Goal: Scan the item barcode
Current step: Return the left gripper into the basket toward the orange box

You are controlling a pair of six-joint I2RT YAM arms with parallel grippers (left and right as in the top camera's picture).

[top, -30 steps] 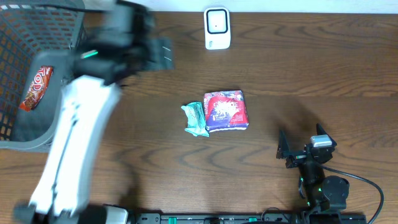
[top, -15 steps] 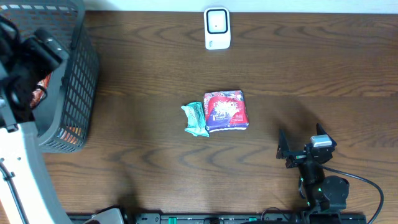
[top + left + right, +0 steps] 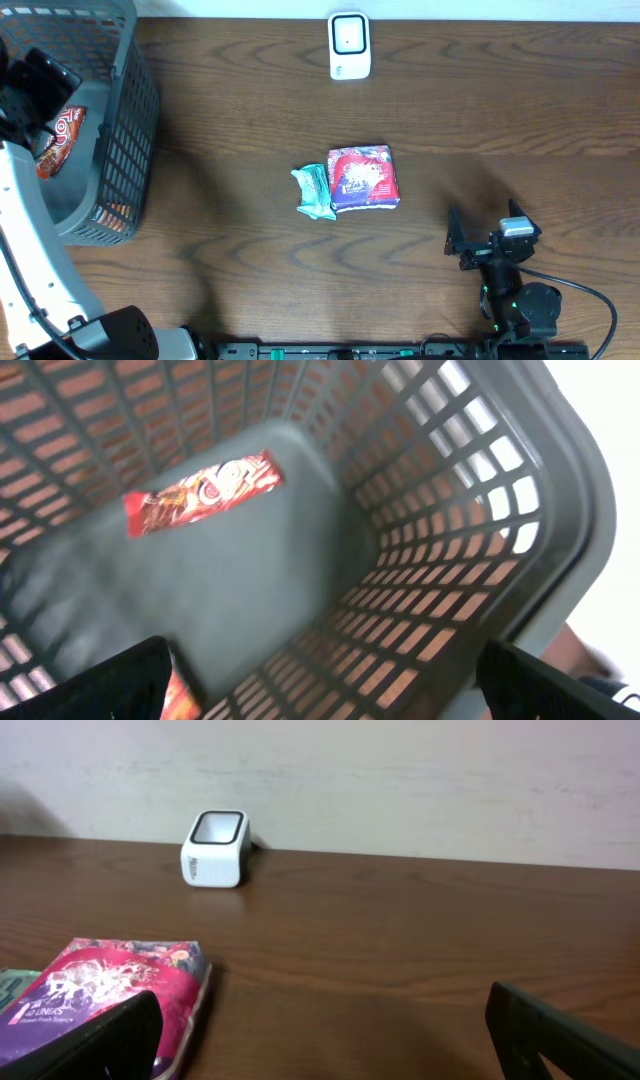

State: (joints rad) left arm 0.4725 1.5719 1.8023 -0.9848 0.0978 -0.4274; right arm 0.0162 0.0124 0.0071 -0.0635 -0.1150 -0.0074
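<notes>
At the far left a grey plastic mesh basket (image 3: pixel 125 110) stands on the table. A red snack-bar wrapper (image 3: pixel 56 138) lies flat on its floor. The left arm (image 3: pixel 30 260), white-shelled, rises from the near edge, and the left gripper (image 3: pixel 35 85) hangs over the basket's mouth, covering part of it from above. Its jaws are spread wide with nothing between them.

Near the middle of the table lie a teal packet (image 3: pixel 314 191) and, touching its right side, a red-and-purple packet (image 3: pixel 364 178). Neither is near a gripper. Beyond them, at the far edge, a white barcode scanner (image 3: pixel 349 45) stands alone, well apart from both packets. Nothing lies between them and it.

To the right, near the front edge, the right gripper (image 3: pixel 486 238) sits low, jaws released and empty.

The table (image 3: pixel 500 110) is dark brown wood grain.

The left wrist view looks straight into the basket. It shows the wrapper's white lettering, too blurred to read, and an orange-red scrap (image 3: pixel 181 690) by the left finger (image 3: pixel 100 682) that is too hidden to name. The right wrist view adds a pale plaster wall (image 3: pixel 400 770) behind the scanner, and the scanner's dark window facing up.
</notes>
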